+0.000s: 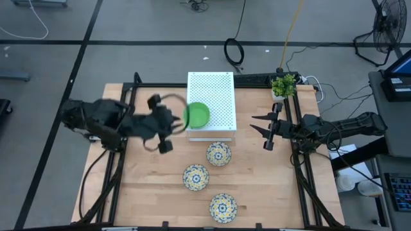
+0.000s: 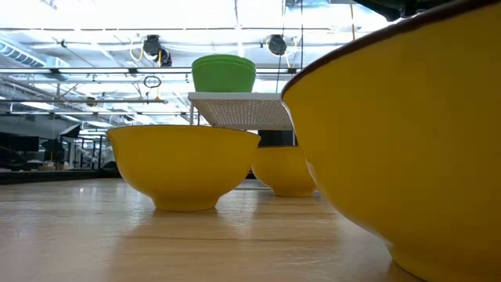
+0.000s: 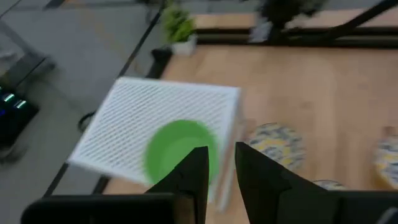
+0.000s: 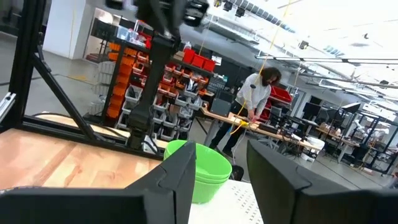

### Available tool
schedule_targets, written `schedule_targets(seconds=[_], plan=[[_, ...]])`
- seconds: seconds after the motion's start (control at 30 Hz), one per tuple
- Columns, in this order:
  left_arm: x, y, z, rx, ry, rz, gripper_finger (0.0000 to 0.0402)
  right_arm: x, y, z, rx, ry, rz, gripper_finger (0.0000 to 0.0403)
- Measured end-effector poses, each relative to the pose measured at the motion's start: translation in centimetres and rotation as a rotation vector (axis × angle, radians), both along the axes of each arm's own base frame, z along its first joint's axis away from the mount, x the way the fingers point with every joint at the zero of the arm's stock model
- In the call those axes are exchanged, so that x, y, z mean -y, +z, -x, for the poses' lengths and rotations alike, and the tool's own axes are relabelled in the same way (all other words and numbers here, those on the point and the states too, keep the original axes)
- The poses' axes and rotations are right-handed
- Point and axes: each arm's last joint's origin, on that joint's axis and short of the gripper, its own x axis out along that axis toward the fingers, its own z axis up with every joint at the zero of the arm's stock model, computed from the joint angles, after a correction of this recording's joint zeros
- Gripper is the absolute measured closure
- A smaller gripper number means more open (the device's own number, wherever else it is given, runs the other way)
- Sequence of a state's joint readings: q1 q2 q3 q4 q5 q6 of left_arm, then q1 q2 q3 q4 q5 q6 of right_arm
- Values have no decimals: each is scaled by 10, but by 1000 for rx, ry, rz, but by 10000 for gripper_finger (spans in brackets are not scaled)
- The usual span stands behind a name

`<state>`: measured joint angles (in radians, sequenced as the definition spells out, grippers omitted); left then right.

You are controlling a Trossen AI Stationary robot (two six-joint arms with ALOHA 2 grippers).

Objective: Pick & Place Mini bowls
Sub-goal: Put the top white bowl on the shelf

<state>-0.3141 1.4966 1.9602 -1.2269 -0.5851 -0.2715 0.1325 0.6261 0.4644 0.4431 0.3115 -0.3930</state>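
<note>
Green mini bowls [image 1: 196, 115] sit nested in a stack on the near-left corner of the white perforated box [image 1: 212, 96]; the stack also shows in the low view [image 2: 224, 74] and the right wrist view [image 4: 208, 171]. Three floral bowls [image 1: 218, 154], [image 1: 196, 177], [image 1: 222, 206] rest on their bases on the table in front of the box. My left gripper [image 1: 180, 124] hovers just left of the green stack, its fingers [image 3: 221, 149] a little apart and empty. My right gripper [image 1: 253, 123] is open and empty, right of the box.
A small potted plant [image 1: 283, 85] stands at the far right corner, beside the box. Black frame rails run along both table sides. Bare wood lies left of the floral bowls and along the near edge. A person [image 4: 255, 99] works at a bench far behind the table.
</note>
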Motion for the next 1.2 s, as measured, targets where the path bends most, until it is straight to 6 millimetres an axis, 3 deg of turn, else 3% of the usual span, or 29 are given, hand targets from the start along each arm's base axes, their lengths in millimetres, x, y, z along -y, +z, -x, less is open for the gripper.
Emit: schedule_targets(seconds=[0.17, 0.33, 0.87, 1.2], plan=[[17, -40, 0, 15, -88, 1, 316, 0, 0, -1, -1, 0, -1, 273], [13, -82, 13, 67, -115, 28, 316, 0, 0, -1, 2, 3, -13, 273], [-55, -143, 122, 489, -54, 102, 316, 0, 0, -1, 8, 4, -19, 273], [-66, -190, 145, 569, -90, 124, 316, -1, -2, -4, 3, 21, -70, 273]])
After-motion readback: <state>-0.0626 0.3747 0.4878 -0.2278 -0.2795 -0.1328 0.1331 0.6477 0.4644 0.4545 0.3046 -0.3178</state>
